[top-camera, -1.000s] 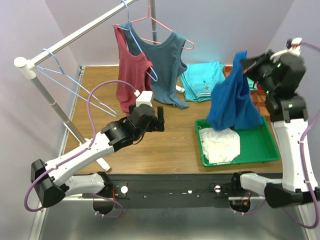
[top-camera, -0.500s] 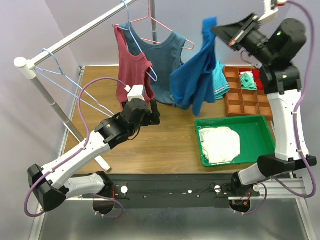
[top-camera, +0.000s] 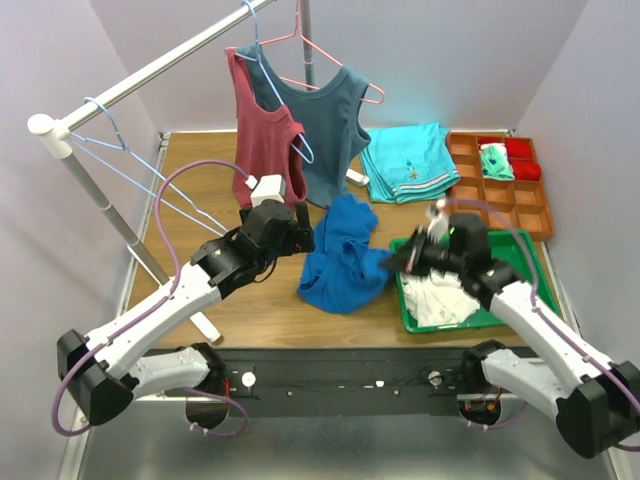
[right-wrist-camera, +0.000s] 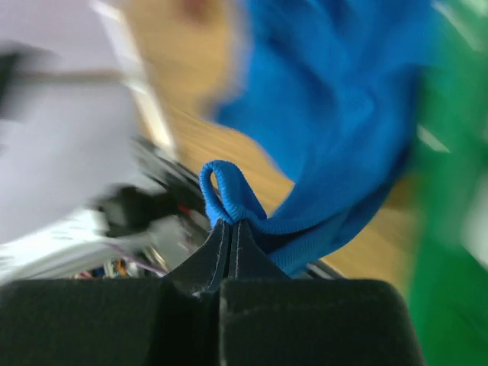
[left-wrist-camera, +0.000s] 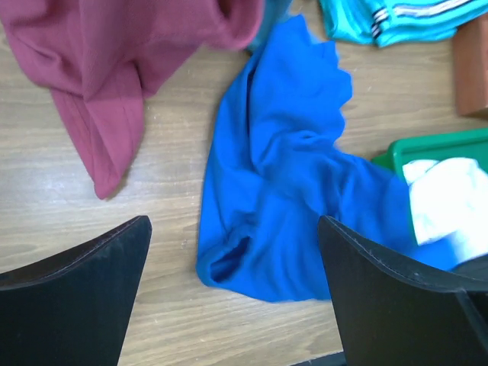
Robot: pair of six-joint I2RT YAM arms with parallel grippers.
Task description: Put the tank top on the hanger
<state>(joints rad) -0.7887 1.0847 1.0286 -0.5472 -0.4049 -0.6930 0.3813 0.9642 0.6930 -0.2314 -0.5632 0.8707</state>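
Observation:
The royal-blue tank top lies crumpled on the wooden table between the two arms; in the left wrist view the tank top spreads below the camera. My right gripper is low by the tray's left edge and shut on a hem loop of the tank top, pinched at the closed tips. My left gripper hovers open just left of the garment, fingers wide apart, holding nothing. The light-blue hanger hangs bare on the rack at far left.
A maroon top and a teal-grey top hang from the rack bar. A green tray holds white cloth. Folded turquoise cloth and an orange compartment box sit at the back right.
The right arm swung the tank top up from over the tray, then down and left, laying it on the table centre. The left gripper shifted slightly back and stayed open.

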